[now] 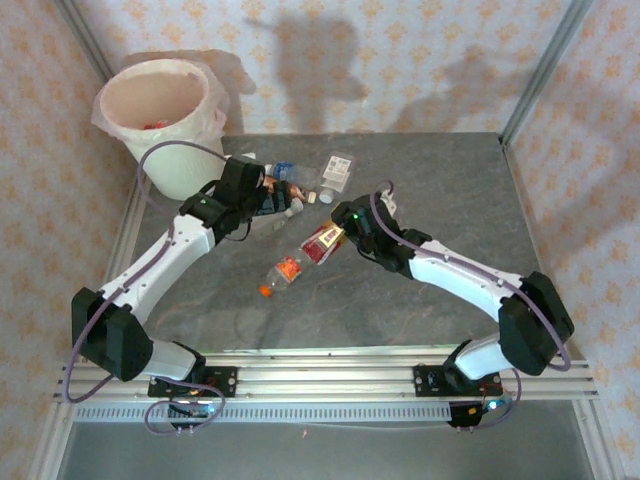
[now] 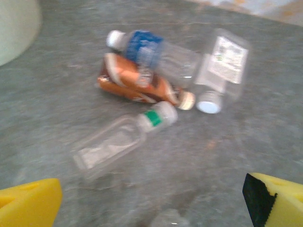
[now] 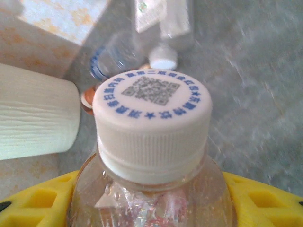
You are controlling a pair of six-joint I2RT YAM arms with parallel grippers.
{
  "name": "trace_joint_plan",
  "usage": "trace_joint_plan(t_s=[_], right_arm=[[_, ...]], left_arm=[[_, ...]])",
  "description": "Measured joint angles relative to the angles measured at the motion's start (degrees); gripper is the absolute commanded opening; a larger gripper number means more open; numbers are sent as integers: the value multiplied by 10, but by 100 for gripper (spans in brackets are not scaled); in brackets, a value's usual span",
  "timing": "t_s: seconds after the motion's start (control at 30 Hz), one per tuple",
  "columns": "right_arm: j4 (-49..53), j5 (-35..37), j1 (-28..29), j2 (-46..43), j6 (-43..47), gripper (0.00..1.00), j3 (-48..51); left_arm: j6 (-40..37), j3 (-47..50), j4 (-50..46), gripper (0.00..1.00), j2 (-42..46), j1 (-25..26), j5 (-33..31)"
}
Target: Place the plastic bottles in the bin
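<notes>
The right gripper [image 3: 151, 208] clamps a red-labelled bottle [image 1: 318, 243] just under its white cap [image 3: 151, 109] at mid-table, likely to carry it to the bin [image 1: 185, 165] in the far left corner, while the left gripper [image 2: 151, 208] hangs wide open over bottles [image 2: 156, 61] lying near that bin.

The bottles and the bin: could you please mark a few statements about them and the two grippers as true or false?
1. The right gripper grips a bottle with a white cap. True.
2. The left gripper is closed on the blue-labelled bottle. False: it is open with nothing between its fingers, and that bottle lies on the table beyond them.
3. The white cap carries a square printed code ringed by blue characters. True.
4. The bin lies tipped on its side. False: it stands upright at the far left, mouth up.
</notes>
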State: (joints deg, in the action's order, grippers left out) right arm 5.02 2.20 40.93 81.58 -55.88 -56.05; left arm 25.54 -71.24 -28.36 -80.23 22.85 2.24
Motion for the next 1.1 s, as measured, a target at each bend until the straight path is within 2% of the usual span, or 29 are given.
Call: trace_joint_plan(t_s=[0.27, 0.4, 0.47, 0.67, 0.77, 0.9, 1.0, 1.1], right_arm=[[-58, 17, -37, -1, 50, 46, -34], [-78, -3, -61, -1, 72, 46, -47], [-85, -19, -70, -1, 80, 46, -50], [-130, -105, -90, -1, 81, 46, -51], [-135, -140, -92, 0, 89, 46, -55], [-144, -180, -91, -2, 103, 46, -60], [-145, -199, -91, -6, 118, 46, -60], [-145, -218, -91, -13, 131, 46, -60]], left_arm=[[-47, 18, 92, 100, 28, 0, 197], [-94, 4, 88, 100, 19, 2, 295], [-120, -14, 75, 100, 5, 9, 324], [-186, -64, 32, 100, -37, 44, 322], [-220, -94, 9, 100, -57, 43, 286], [-262, -163, -31, 100, -95, 26, 276], [-298, -211, -63, 100, -123, 5, 311], [-335, -238, -103, 100, -142, -9, 378]])
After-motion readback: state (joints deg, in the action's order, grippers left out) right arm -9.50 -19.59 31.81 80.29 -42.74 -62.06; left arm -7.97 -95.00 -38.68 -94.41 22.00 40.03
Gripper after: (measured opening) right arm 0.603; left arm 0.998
